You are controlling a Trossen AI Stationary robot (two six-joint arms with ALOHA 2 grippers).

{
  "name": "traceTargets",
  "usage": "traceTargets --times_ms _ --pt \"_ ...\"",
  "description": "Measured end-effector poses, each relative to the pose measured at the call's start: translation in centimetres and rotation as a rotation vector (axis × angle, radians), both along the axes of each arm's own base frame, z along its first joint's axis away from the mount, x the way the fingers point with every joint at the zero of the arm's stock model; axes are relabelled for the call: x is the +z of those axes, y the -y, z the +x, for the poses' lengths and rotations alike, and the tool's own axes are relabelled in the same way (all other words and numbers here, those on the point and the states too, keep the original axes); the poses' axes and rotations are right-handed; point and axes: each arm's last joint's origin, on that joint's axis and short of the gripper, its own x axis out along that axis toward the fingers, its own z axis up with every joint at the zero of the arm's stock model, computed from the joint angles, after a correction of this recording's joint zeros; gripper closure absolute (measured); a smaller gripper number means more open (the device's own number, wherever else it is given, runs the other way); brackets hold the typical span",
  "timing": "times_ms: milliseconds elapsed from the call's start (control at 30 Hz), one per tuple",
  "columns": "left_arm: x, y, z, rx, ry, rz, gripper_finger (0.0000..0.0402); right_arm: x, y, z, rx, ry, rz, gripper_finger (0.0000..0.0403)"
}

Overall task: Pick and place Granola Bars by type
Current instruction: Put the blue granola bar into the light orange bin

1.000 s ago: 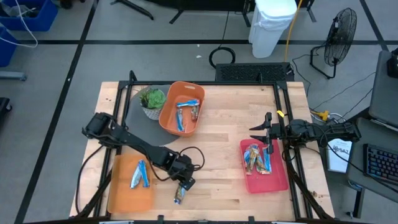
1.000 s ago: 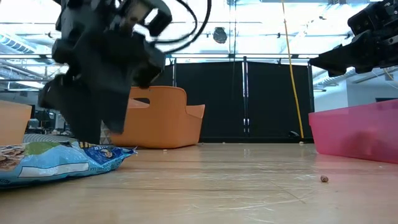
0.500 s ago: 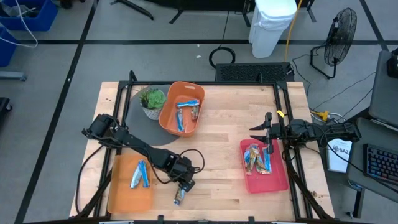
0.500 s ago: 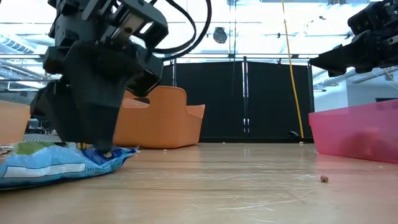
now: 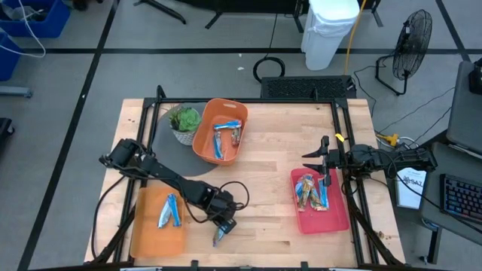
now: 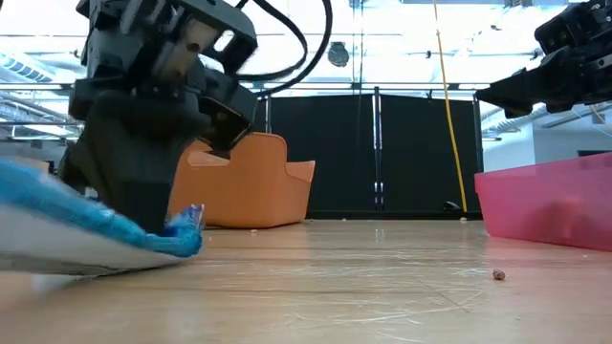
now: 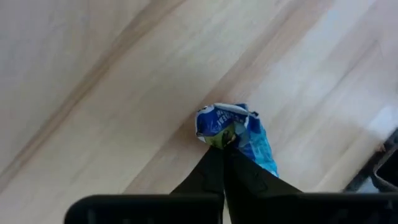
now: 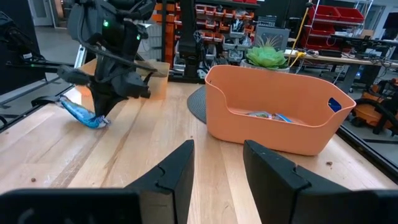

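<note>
A bright blue granola bar (image 5: pixel 218 236) lies near the table's front edge, and my left gripper (image 5: pixel 224 228) is shut on it. The left wrist view shows the bar (image 7: pixel 239 134) past the closed fingers. In the low view the bar (image 6: pixel 86 234) slants. My right gripper (image 5: pixel 310 162) hangs open and level over the far rim of the pink tray (image 5: pixel 340 218), touching nothing. More bars lie in the pink tray, in the orange bin (image 5: pixel 203 143) and on the flat orange tray (image 5: pixel 147 233). My left gripper pinches the blue bar's crumpled far end (image 7: pixel 217 129) between its two fingers. The fingers slant steeply down from the table's far left. The pinched end (image 6: pixel 188 227) sits low by the tabletop, and the rest of the bar slants up toward the near edge.
A potted green plant (image 5: pixel 184 122) stands on a dark round mat beside the orange bin. Bare wood lies between the bar and the pink tray. A small crumb (image 6: pixel 497 275) lies on the table. Black frame rails run along the table's sides.
My left gripper has sunk slightly onto the blue bar and shut on its far end. The bar, flat on the table before, has tipped: its free end has risen while the pinched end stays low.
</note>
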Motion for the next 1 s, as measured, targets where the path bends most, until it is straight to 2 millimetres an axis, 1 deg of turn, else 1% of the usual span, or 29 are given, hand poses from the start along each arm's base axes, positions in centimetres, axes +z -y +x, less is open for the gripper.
traceTargets --times_ms 67,167,267,333,400,533,667,767,833,933,1000 --pt "0.8 -0.2 -0.1 -0.017 0.023 -0.002 0.0398 0.0 0.0 0.0 0.000 0.000 0.000 0.0273" --pt "2.8 -0.7 -0.6 -0.028 0.072 0.028 0.0399 0.0 0.0 0.0 0.000 0.000 0.000 0.0273" --pt "4.9 -1.4 -1.5 -0.022 0.127 0.130 0.0399 0.0 0.0 0.0 0.000 0.000 0.000 0.0273" --pt "6.6 -1.8 -2.4 -0.025 0.175 0.220 0.0400 0.0 0.0 0.0 0.000 0.000 0.000 0.0273" --pt "8.5 -1.7 -3.6 -0.034 0.242 0.314 0.0400 0.0 0.0 0.0 0.000 0.000 0.000 0.0273" --pt "11.8 -1.3 -6.7 -0.036 0.355 0.523 0.0400 0.0 0.0 0.0 0.000 0.000 0.000 0.0273" --pt "14.2 -0.7 -10.2 -0.030 0.449 0.722 0.0401 0.0 0.0 0.0 0.000 0.000 0.000 0.0273" --pt "14.9 -0.2 -12.4 -0.025 0.502 0.840 0.0401 0.0 0.0 0.0 0.000 0.000 0.000 0.0273" --pt "14.6 -0.4 -13.3 -0.013 0.523 0.893 0.0401 0.0 0.0 0.0 0.000 0.001 0.000 0.0273" --pt "13.2 -1.5 -13.9 0.025 0.526 0.912 0.0401 0.0 0.0 0.0 0.000 0.000 0.000 0.0273" --pt "11.8 -2.6 -13.9 0.059 0.525 0.882 0.0401 0.0 0.0 0.0 0.000 0.001 0.000 0.0273"
